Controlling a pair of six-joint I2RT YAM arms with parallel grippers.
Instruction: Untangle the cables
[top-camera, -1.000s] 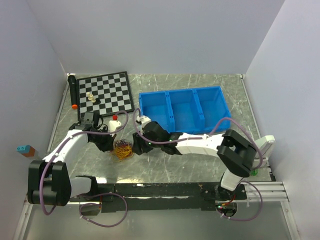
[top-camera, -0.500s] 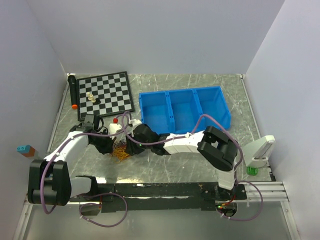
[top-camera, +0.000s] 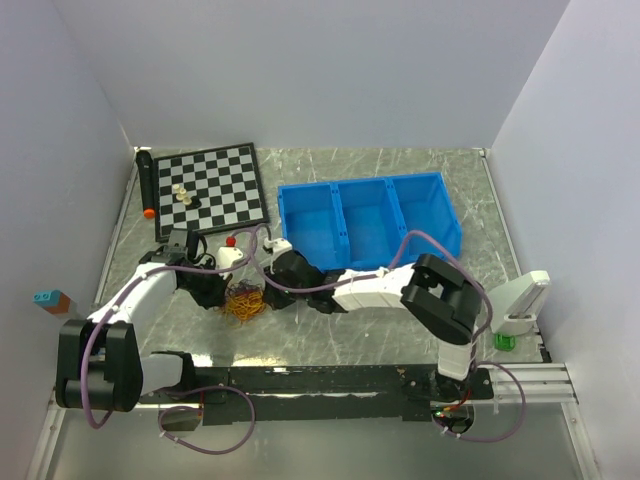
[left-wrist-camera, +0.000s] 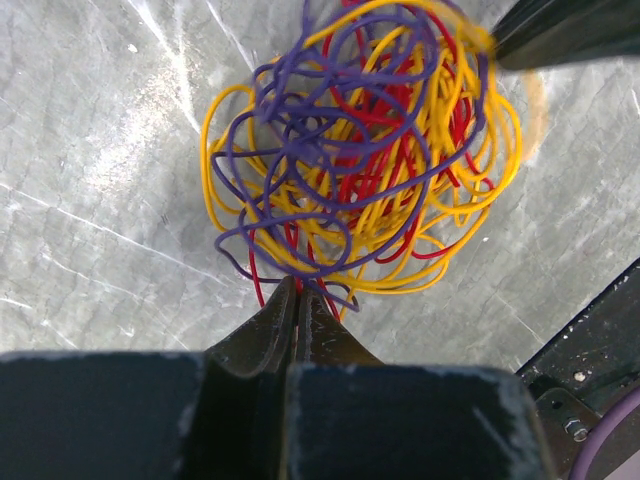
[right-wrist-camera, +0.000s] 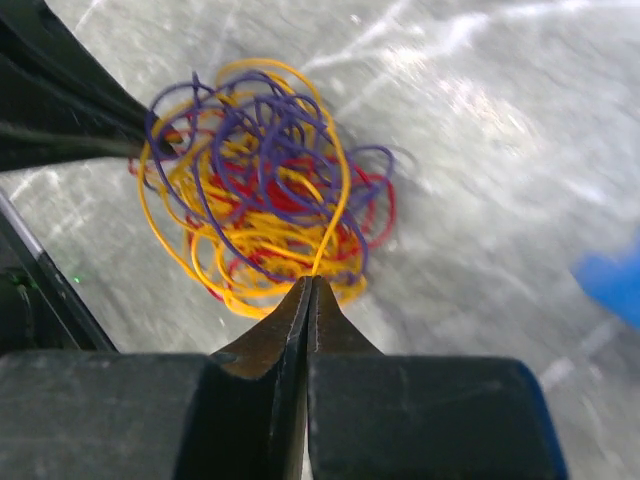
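A: Logging the state. The cables are lying on the desk as one tight ball of yellow, red and purple loops, between the two arms' tips.

B: Fingers?

A: The left fingers are pressing shut at the ball's near edge, apparently pinching a red or purple strand. The right fingers are gripping a yellow loop from the opposite side, tips flat together.

B: What risks are we noting?

A: Both grips are sitting at the rim, each on a single thin strand. If the arms are pulling straight apart, I am expecting the knot to be cinching tighter, not opening. A strand this thin may also be slipping out of the pinch. The ball is likely weighing almost nothing, so it may be dragging whole after one arm.

B: Anything else?

A: The two tips are working close together, so a collision is looking possible.
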